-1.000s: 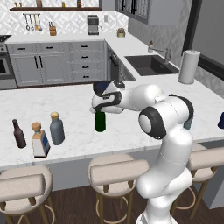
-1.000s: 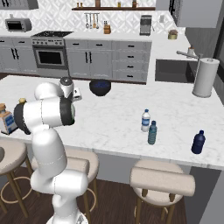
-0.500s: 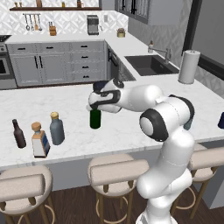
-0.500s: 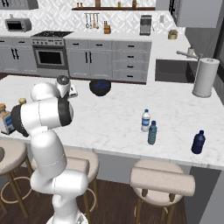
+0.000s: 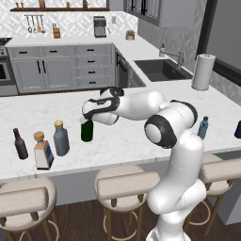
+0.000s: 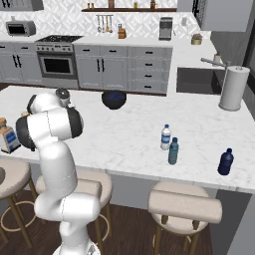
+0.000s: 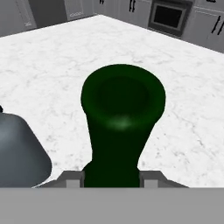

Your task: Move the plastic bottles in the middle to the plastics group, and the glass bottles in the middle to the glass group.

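Observation:
My gripper (image 5: 88,117) is shut on the neck of the tall dark green glass bottle (image 5: 86,131), which stands upright. In the hand view the green neck (image 7: 122,118) sits between the fingertips (image 7: 70,177) of the gripper (image 7: 111,178). Just to its left stands the stout grey-blue glass bottle (image 5: 60,139), also at the hand view's left edge (image 7: 17,151). Further left is the glass group: a square blue-labelled bottle (image 5: 42,150) and a small dark brown bottle (image 5: 20,143). The teal plastic bottle (image 6: 173,151) stands beside the plastics group's whitish bottle (image 6: 166,137), with a dark blue bottle (image 6: 225,162) further right.
A dark bowl (image 6: 114,98) sits at the counter's far side. A paper towel roll (image 6: 233,88) stands near the sink (image 5: 161,68). Bar stools (image 5: 122,181) line the counter's front edge.
The arm has swung left with the green bottle in the gripper, bringing it close beside the grey-blue bottle.

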Controlling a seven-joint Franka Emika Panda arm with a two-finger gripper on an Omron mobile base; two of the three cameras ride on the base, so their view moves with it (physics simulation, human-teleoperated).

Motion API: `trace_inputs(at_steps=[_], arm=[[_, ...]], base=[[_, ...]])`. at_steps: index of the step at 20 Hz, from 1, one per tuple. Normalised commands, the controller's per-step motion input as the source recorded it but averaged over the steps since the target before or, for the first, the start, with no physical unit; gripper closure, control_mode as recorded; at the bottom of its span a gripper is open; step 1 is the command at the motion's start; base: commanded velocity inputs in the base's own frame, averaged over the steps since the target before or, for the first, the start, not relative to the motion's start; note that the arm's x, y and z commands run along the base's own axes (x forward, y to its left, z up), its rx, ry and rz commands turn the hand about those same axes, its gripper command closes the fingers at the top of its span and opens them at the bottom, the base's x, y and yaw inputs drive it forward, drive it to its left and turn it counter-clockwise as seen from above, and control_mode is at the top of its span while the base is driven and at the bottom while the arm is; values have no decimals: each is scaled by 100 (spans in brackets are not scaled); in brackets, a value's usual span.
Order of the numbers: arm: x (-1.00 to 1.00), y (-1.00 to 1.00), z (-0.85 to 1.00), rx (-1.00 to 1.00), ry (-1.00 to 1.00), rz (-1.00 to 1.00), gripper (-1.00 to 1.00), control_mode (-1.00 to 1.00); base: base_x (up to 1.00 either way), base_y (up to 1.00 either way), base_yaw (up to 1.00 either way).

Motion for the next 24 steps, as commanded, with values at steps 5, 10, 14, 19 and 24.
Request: trace_inputs(at_steps=[5, 10, 14, 19, 24], arm=[[0, 84, -4, -2, 0, 6, 100, -100], [1, 4, 0, -7, 0, 0, 100, -100], [1, 10, -12, -1, 3, 0, 100, -100], [0, 1, -26, 0, 0, 0, 100, -100], [0, 0, -3, 0, 0, 0, 100, -100]], base=[[0, 0, 0], [0, 0, 0], [0, 0, 0], [0, 0, 0], [0, 0, 0]])
